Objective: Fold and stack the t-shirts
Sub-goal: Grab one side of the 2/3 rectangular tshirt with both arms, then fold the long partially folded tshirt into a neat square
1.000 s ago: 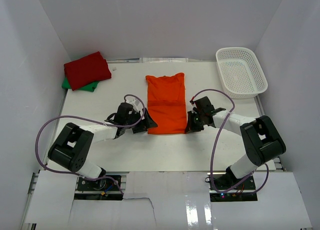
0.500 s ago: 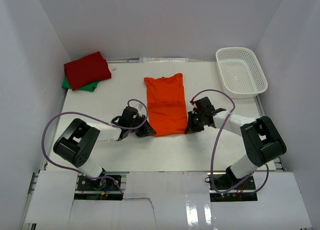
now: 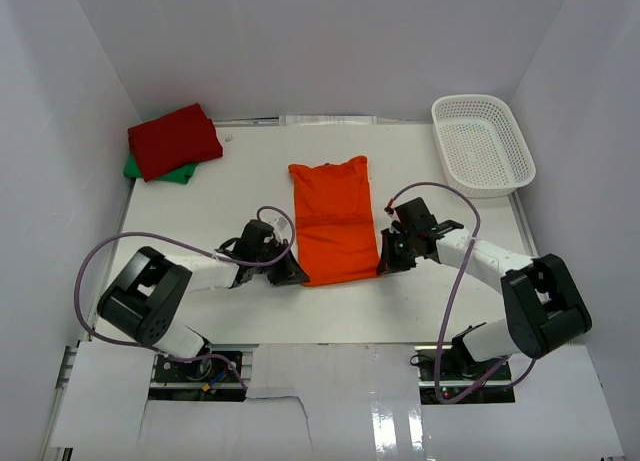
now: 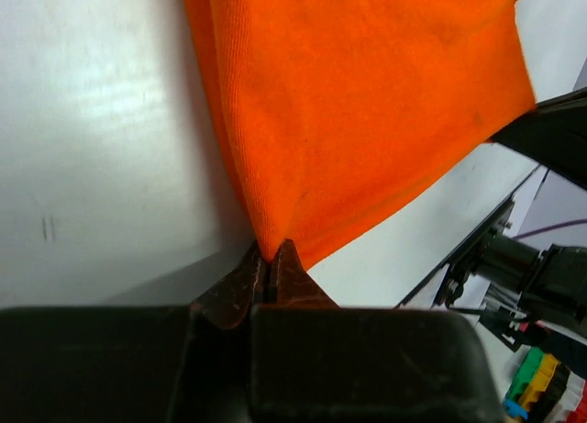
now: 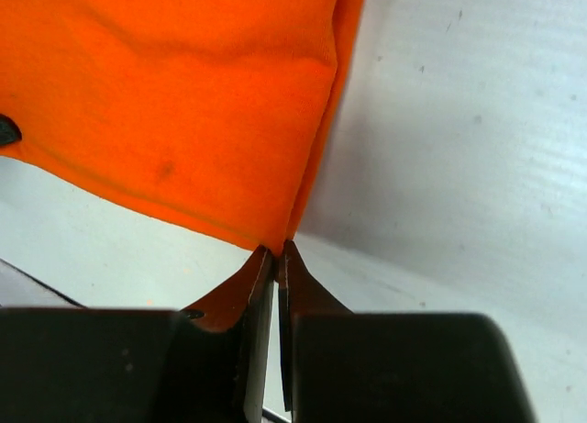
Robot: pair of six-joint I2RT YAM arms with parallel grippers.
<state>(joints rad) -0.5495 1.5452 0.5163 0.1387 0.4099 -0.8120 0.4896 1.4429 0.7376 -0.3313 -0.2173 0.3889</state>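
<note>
Pinching the orange t-shirt at its near corners, left gripper and right gripper are clamped closed.

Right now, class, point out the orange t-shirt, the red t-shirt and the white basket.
orange t-shirt (image 3: pixel 335 221): top view, middle of the cloth.
red t-shirt (image 3: pixel 175 139): top view, middle of its folded top face.
white basket (image 3: pixel 483 146): top view, bare mesh floor.

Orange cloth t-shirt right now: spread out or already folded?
Partly folded: the bright orange cloth t-shirt lies as a narrow strip, no sleeves showing, not yet halved; left claw and right claw pinch its near corners.
</note>
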